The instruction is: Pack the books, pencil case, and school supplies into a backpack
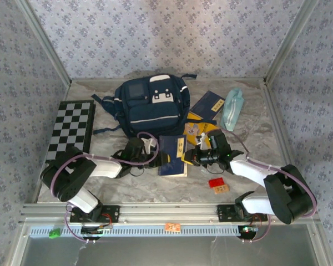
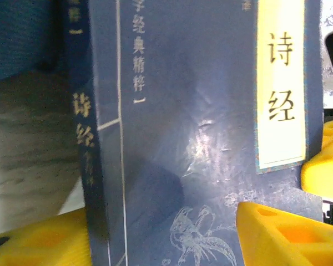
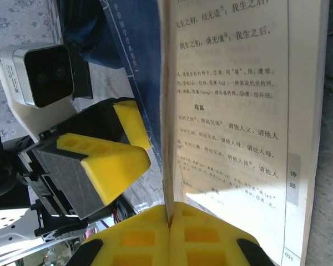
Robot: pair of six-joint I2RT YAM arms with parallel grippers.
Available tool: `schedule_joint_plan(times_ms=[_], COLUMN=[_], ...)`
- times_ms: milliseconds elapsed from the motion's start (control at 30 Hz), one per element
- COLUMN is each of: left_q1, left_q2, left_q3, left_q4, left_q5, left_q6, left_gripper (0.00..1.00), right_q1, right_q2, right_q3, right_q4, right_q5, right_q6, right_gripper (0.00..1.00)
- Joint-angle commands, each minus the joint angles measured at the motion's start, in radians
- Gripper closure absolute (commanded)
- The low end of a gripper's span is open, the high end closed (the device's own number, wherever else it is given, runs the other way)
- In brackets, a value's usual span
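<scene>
A thin navy paperback book (image 1: 173, 155), its glossy cover scuffed and carrying a pale yellow title label and a faint line-drawn flower, sits between the two claws. The right claw (image 3: 169, 213) has its blocky yellow plastic fingers pressed together on the book's thin edge, with printed pages open just to its right. The left claw (image 2: 161, 216) stands half wide, one finger on either side of the book; whether a pad touches the cover I cannot tell. Beyond the left claw lies the bulky navy fabric backpack (image 1: 150, 105), white patches uppermost. Beyond the right claw, outside the bag on the marbled tabletop (image 1: 255, 133), lie a bright yellow paperback (image 1: 195, 132), another navy paperback (image 1: 209, 103) and the soft, elongated pale teal pouch (image 1: 232, 108). Both forearms reach inward, low over the table, with the claws facing each other across the book
</scene>
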Motion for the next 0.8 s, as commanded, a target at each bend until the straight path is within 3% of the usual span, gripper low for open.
schedule_joint_plan(times_ms=[0,267,400,467,600,667,767], left_q1=[-0.007,-0.013,-0.015,-0.021,-0.039,-0.042,-0.042], left_q2=[0.008,-0.06,-0.094,-0.132,-0.24,-0.296,-0.367], left_q3=[0.017,-0.001,-0.002,0.0,0.009,0.026,0.064], left_q4=[0.103,0.056,0.055,0.041,0.009,-0.009,-0.036], left_q5=[0.031,-0.013,-0.002,0.004,-0.016,-0.023,-0.029], left_q6=[0.007,0.013,-0.006,-0.014,-0.033,-0.043,-0.057], left_gripper=[0.46,0.81,0.95,1.0,1.0,1.0,1.0], right_q1=[-0.001,-0.008,-0.02,-0.029,-0.059,-0.083,-0.108], right_q2=[0.012,0.003,-0.029,-0.067,-0.17,-0.206,-0.235], right_q3=[0.016,0.017,0.021,0.021,0.024,0.033,0.037], right_q4=[0.013,-0.018,-0.069,-0.106,-0.206,-0.26,-0.254], right_q5=[0.005,0.01,0.012,0.016,0.026,0.021,-0.027], right_q6=[-0.01,-0.026,-0.035,-0.041,-0.061,-0.081,-0.083], right_gripper=[1.0,0.99,0.75,0.58,0.23,0.11,0.03])
